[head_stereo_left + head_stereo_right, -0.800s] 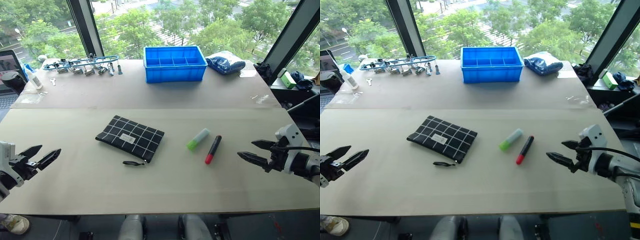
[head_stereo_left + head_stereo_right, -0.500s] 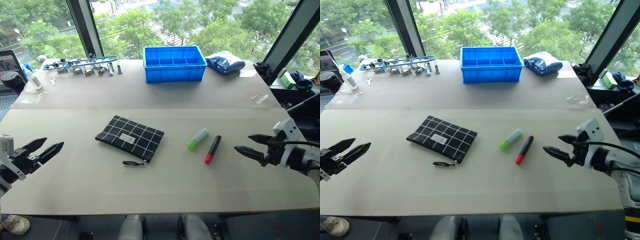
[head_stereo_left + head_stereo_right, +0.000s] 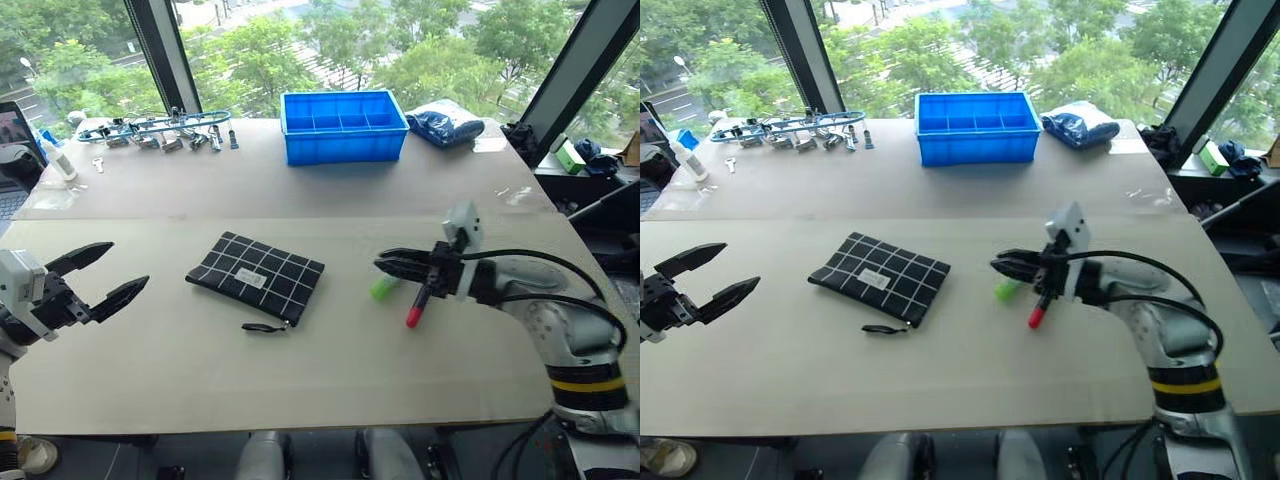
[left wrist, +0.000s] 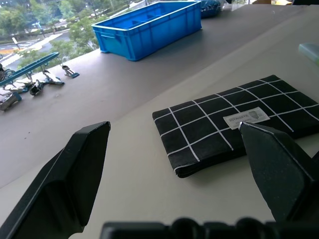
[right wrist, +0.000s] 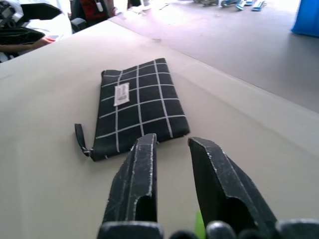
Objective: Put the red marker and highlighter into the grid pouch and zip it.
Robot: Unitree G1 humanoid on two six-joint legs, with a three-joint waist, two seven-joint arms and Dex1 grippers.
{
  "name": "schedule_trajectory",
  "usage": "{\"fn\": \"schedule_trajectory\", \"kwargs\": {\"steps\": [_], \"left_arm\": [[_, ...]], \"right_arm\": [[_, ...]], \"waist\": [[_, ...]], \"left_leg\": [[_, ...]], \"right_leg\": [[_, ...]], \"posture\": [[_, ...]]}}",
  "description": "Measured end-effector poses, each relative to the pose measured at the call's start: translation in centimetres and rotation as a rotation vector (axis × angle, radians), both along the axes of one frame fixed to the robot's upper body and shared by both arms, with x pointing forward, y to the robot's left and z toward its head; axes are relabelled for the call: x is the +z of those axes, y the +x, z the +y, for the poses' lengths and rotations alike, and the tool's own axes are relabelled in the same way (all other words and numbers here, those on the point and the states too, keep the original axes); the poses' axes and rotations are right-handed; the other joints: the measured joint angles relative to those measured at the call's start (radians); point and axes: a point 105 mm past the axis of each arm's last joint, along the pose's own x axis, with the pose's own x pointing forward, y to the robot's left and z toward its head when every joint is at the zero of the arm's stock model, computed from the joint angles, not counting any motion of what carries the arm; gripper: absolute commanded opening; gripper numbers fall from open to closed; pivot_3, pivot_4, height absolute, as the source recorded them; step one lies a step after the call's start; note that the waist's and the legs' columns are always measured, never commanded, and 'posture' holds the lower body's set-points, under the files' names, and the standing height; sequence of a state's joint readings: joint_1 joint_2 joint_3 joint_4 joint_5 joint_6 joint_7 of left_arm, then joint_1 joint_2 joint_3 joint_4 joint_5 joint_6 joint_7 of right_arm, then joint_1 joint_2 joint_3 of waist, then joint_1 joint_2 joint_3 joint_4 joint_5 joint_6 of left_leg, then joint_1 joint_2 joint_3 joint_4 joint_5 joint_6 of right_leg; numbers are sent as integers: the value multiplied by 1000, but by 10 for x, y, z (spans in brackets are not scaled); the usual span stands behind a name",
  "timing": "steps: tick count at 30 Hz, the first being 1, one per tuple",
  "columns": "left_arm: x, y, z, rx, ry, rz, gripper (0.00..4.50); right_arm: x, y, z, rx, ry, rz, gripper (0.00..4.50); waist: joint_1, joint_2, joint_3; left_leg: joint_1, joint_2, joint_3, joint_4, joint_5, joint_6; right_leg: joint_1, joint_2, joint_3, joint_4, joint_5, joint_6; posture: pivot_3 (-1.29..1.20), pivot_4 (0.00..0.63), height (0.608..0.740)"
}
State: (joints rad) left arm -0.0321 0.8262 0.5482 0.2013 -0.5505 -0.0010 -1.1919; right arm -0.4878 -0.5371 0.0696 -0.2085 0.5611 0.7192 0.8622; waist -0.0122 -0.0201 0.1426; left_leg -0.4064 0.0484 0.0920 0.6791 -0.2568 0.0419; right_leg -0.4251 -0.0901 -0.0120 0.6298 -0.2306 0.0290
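Highlighter point(image 3: 383, 288) and red marker point(image 3: 418, 303) side by side on tabletop point(image 3: 300, 370), right of grid pouch point(image 3: 256, 279). Right gripper point(image 3: 385, 264) over highlighter, jaws nearly together, empty; left gripper point(image 3: 110, 274) jaws spread. Likely light, rigid, smooth pens: pinch mid-barrel.

You are looking at a lab or test workspace in an upper-floor room: a wide plain counter point(image 3: 300, 380) stands before big windows point(image 3: 300, 40) over trees, with a blue parts bin point(image 3: 344, 125), clamps point(image 3: 160, 128) and a laptop point(image 3: 12, 140).
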Motion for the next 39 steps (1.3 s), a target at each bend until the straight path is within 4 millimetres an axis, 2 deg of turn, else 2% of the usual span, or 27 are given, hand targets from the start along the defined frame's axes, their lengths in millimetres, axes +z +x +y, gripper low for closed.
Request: {"fn": "schedule_trajectory", "kwargs": {"steps": [5, 6, 10, 13, 16, 20, 22, 25, 32, 34, 37, 39], "left_arm": [[-21, -3, -7, -23, 56, 75, 4500], [-22, -3, -7, -22, 62, 77, 4500], [-24, -3, -4, -1, 70, 73, 4500], [-24, -2, -3, 6, 76, 65, 4500], [-25, -2, -3, 9, 75, 60, 4500], [-28, -1, -5, 15, 71, 65, 4500], [-29, -1, -5, 16, 69, 65, 4500], [-28, -1, -5, 16, 70, 63, 4500], [-30, 0, -8, 7, 69, 57, 4500], [-30, 0, -8, 7, 69, 57, 4500], [-30, 0, -8, 6, 65, 55, 4500], [-29, 0, -7, 10, 58, 57, 4500]], "right_arm": [[-17, 3, 69, 146, -58, -12, 15], [-19, 3, 77, 160, -77, -13, 15], [-29, 11, 95, 199, -185, -19, 15], [-23, 6, 111, 283, -210, -34, 15], [-28, 1, 125, 346, -267, -41, 15], [-60, 3, 137, 349, -393, 8, 15], [-66, 7, 140, 332, -411, 26, 15], [-65, 11, 145, 324, -443, 15, 15], [-69, 16, 144, 349, -536, -67, 15], [-69, 25, 135, 318, -563, -92, 15], [-63, 45, 108, 237, -589, -100, 15], [-59, 59, 79, 169, -616, -97, 15]], "waist": [[-5, 0, 0], [-4, 0, 0], [1, 0, 0], [-2, 0, 0], [-4, 0, 0], [-6, 0, 0], [-6, 0, 0], [-7, 0, 0], [-6, -1, -1], [-3, -1, -1], [3, -1, -1], [6, -1, -1]], "left_leg": [[0, 0, 3, 0, 0, 0], [0, 0, 3, 0, 0, -1], [-1, 0, 4, 1, 1, -1], [-1, 0, 4, 0, 1, -1], [-1, 0, 4, 0, 1, -1], [-1, 0, 5, 0, 1, -2], [-2, 0, 5, 0, 2, -3], [-1, 0, 5, 0, 2, -4], [0, 0, 5, 0, 2, -4], [1, 0, 5, 0, 2, -4], [0, 0, 4, 0, 2, -5], [0, -1, 3, 0, 2, -5]], "right_leg": [[-1, 2, -1, 1, 0, 0], [-1, 2, -1, 1, 0, 0], [-1, 0, -2, 1, 0, 0], [-1, 0, -3, 1, 0, 0], [-1, 1, -3, 2, 0, -1], [-1, 1, -3, 2, 0, -1], [-2, 1, -3, 2, 0, -1], [-3, 1, -3, 2, 0, -1], [-1, 0, -4, 3, 0, -1], [-1, 0, -4, 3, 0, -1], [0, -2, -5, 2, 0, -1], [0, -2, -6, 2, 0, -1]], "posture": [[0, 150, 740], [0, 150, 740], [0, 150, 740], [0, 150, 740], [0, 150, 740], [0, 150, 740], [0, 150, 740], [0, 150, 740], [0, 150, 740], [0, 150, 740], [0, 150, 740], [0, 150, 740]]}}
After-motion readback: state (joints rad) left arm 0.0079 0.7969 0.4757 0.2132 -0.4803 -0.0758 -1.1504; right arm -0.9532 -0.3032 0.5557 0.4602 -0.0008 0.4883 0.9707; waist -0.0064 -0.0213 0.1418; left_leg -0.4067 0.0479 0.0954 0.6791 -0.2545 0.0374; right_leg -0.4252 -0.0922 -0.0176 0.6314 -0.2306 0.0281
